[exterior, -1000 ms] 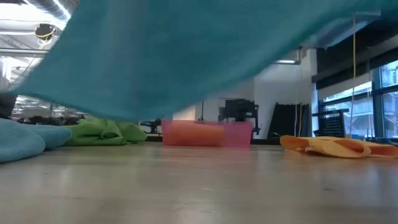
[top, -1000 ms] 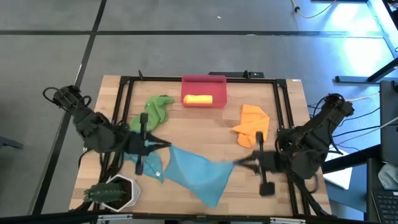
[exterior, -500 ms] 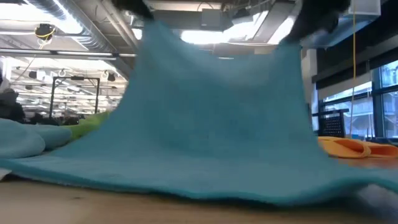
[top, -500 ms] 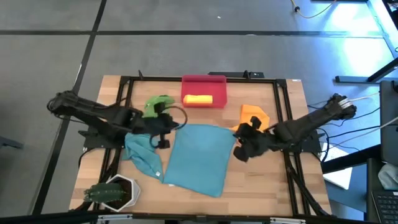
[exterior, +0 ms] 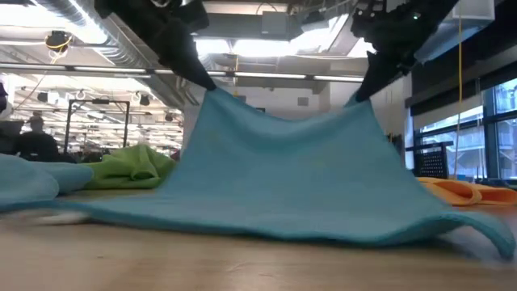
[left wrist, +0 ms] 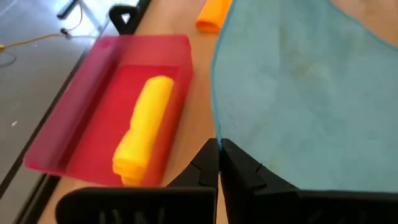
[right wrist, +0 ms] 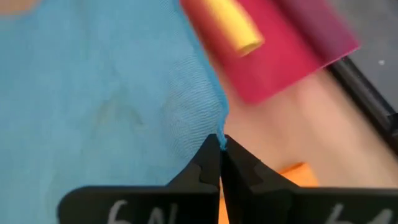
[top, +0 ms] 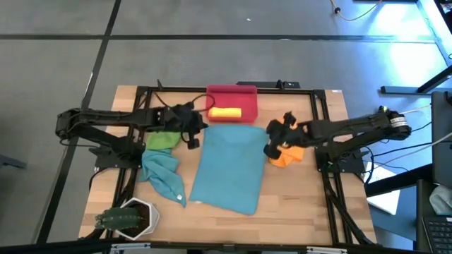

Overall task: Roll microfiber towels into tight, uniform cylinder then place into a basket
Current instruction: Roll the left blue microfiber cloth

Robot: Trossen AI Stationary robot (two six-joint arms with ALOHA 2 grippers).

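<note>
Both arms lift the teal towel [top: 229, 166] by its far corners, probably to spread it flat for rolling: the left gripper [top: 192, 139] and right gripper [top: 270, 149] are each pinched tight on a corner. The cloth slopes down from them onto the table, smooth. Just beyond them, the basket [top: 232, 94] holds a yellow roll [top: 225, 113].

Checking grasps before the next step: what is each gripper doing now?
Left gripper: shut on the teal towel, far corner.
Right gripper: shut on its other far corner.

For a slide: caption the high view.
Both grippers pinch the teal towel's far corners beside the basket.
</note>
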